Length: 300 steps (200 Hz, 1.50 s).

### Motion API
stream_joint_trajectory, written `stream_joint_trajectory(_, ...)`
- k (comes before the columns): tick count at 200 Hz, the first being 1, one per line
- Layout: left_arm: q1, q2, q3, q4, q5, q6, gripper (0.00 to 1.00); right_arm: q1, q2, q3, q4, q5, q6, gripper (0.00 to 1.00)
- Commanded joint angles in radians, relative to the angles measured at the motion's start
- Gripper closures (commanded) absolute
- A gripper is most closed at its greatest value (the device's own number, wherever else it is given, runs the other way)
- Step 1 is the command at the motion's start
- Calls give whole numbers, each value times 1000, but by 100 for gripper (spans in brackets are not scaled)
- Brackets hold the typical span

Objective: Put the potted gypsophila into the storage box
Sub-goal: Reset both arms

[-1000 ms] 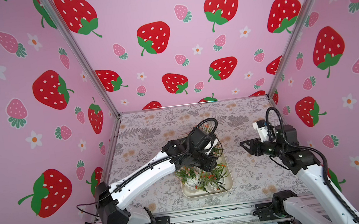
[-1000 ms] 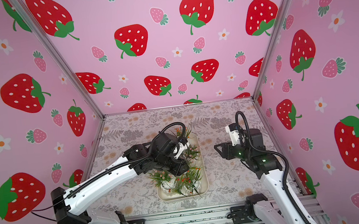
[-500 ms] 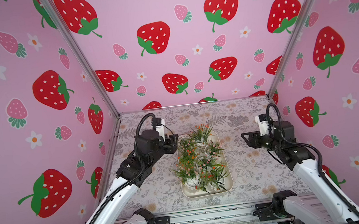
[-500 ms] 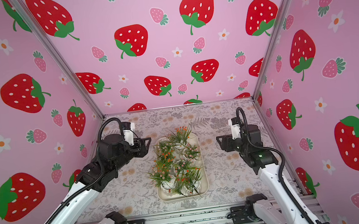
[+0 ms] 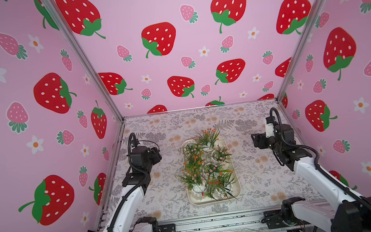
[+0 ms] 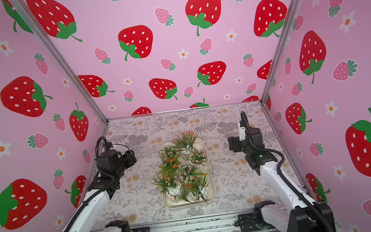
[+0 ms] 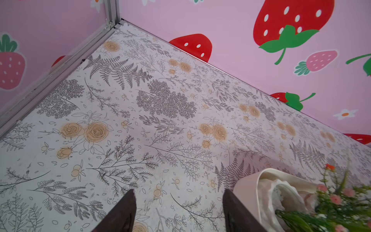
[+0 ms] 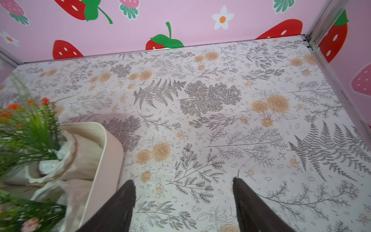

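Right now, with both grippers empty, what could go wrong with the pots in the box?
1. The potted gypsophila sit crowded in the storage box, and some are tilted; a nudge may tip one over.
2. Their sprigs overhang the rim on the side of the left gripper; an arm passing low could snag them.

We see a fern-and-rose printed tabletop point(image 5: 170, 195) enclosed by pink strawberry-patterned walls point(image 5: 120, 21) and aluminium corner posts point(image 5: 85, 61).

No text, label, brand or number is legible in any view.
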Motion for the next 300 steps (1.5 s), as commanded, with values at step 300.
stream_joint_trajectory(300, 44, 522, -170, 835, -146, 335, 1, -198, 479, -213, 793, 89, -255, 1)
